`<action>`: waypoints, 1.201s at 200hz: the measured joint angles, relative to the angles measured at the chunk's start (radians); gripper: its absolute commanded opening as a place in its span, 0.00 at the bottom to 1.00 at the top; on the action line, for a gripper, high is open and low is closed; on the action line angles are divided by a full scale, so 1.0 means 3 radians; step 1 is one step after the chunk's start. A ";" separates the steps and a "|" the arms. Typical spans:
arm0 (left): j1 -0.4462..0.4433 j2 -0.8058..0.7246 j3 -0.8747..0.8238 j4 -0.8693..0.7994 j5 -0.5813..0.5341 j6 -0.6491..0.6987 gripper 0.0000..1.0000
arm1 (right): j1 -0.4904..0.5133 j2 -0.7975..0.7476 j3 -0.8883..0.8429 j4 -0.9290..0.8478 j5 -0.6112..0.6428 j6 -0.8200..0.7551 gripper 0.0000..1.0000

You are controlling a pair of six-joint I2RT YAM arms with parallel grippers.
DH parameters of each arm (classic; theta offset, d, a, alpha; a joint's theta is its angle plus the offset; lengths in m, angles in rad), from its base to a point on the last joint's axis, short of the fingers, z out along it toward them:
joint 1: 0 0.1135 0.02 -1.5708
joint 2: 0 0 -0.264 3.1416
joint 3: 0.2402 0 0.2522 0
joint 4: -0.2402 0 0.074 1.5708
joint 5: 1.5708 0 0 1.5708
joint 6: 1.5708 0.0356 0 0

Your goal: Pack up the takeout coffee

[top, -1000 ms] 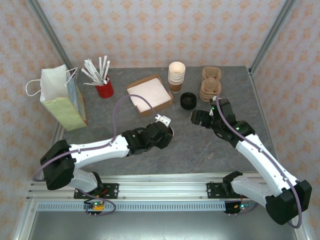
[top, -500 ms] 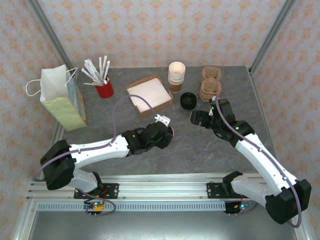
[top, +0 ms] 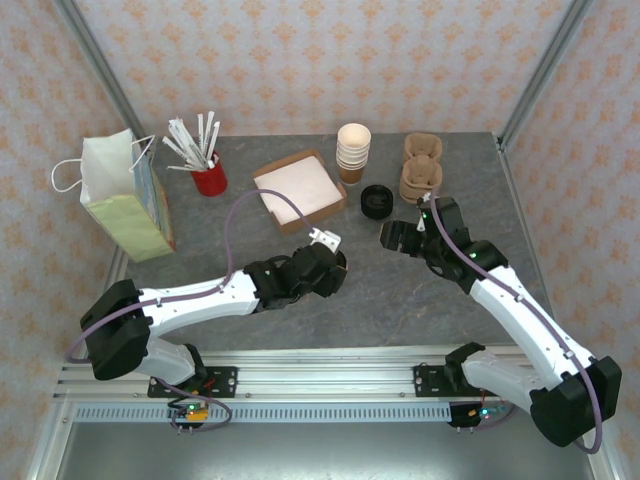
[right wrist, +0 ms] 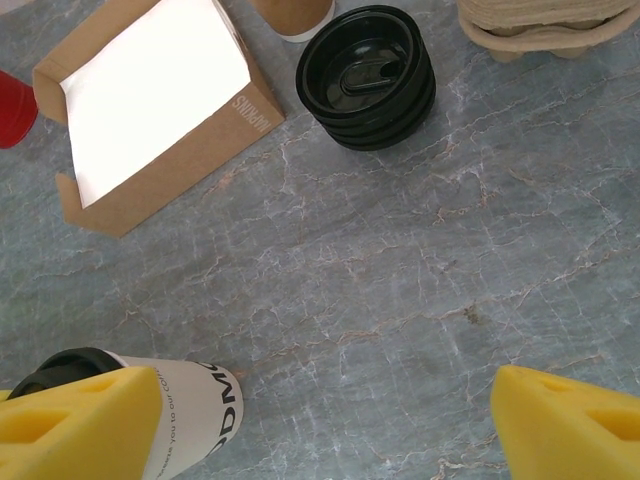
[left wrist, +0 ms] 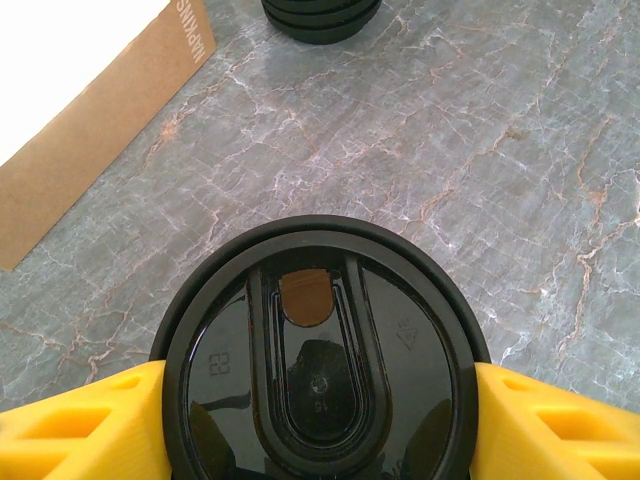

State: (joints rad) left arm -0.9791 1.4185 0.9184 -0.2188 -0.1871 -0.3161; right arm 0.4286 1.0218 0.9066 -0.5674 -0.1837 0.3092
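The takeout coffee, a paper cup closed with a black lid, is found near the middle of the grey table, in front of the cardboard napkin box. It is grasped by the left gripper, whose yellow fingers are pressed against both sides of it. Whether the cup is already lifted from the table cannot be told. The right gripper is spread wide and empty above bare table, near the loose lids. The step in hand is judged to be the grasp of the coffee, and the packing itself is not yet done. For the next move an upright lift is called for, then a carry to the left toward the paper bag, so that nothing is spilled through the sip hole. The following are counted: one lidded coffee, one paper bag, one napkin box, one red cup of paper-wrapped straws, one stack of lidless cups, one pile of black lids, seemingly three, and one stack of pulp carriers.
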 measured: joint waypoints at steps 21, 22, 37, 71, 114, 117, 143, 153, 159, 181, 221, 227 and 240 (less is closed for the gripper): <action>0.0000 0.0000 -0.0017 0.0005 0.0003 -0.0001 0.68 | 0.0000 0.0017 0.0000 0.0000 -0.0027 -0.0001 0.86; 0.0000 0.0000 -0.0018 0.0006 0.0003 -0.0001 0.68 | 0.0000 0.0018 0.0000 0.0000 -0.0028 -0.0001 0.86; 0.0000 0.0000 -0.0029 0.0018 0.0006 -0.0001 0.68 | 0.0000 0.0034 0.0000 -0.0001 -0.0078 -0.0004 0.86; 0.0000 0.0000 -0.0039 0.0046 0.0028 -0.0006 0.68 | 0.0000 0.0083 0.0000 -0.0009 -0.0249 -0.0038 0.86; 0.0000 0.0000 -0.0060 0.0085 0.0057 -0.0069 0.69 | 0.0000 0.0098 0.0001 -0.0210 -0.0549 -0.0083 0.86; 0.0000 0.0000 -0.0060 0.0085 0.0058 -0.0076 0.68 | 0.0000 0.0106 0.0001 -0.0231 -0.0575 -0.0086 0.86; 0.0000 0.0000 -0.0060 0.0086 0.0067 -0.0089 0.69 | 0.0000 0.0175 0.0001 -0.0401 -0.0727 -0.0103 0.86; 0.0000 0.0000 -0.0060 0.0088 0.0075 -0.0089 0.69 | 0.0000 0.0179 0.0001 -0.0443 -0.0754 -0.0112 0.86; 0.0000 0.0000 -0.0060 0.0088 0.0075 -0.0089 0.69 | 0.0000 0.0179 0.0001 -0.0453 -0.0764 -0.0113 0.85; 0.0000 0.0000 -0.0060 0.0088 0.0075 -0.0089 0.69 | 0.0000 0.0179 0.0001 -0.0462 -0.0787 -0.0114 0.85; -0.0001 0.0028 -0.0060 0.0103 0.0074 -0.0088 0.69 | 0.0000 0.0220 0.0001 -0.0468 -0.0788 -0.0116 0.85; 0.0000 0.0031 -0.0060 0.0108 0.0074 -0.0088 0.69 | 0.0000 0.0229 0.0001 -0.0469 -0.0788 -0.0117 0.85; -0.0001 0.0031 -0.0060 0.0109 0.0075 -0.0088 0.69 | 0.0000 0.0239 0.0000 -0.0469 -0.0788 -0.0125 0.85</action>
State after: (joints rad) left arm -0.9794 1.4277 0.9005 -0.1860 -0.1646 -0.3424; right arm 0.4286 1.0935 0.9066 -0.7082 -0.4202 0.2718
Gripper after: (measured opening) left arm 0.690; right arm 0.852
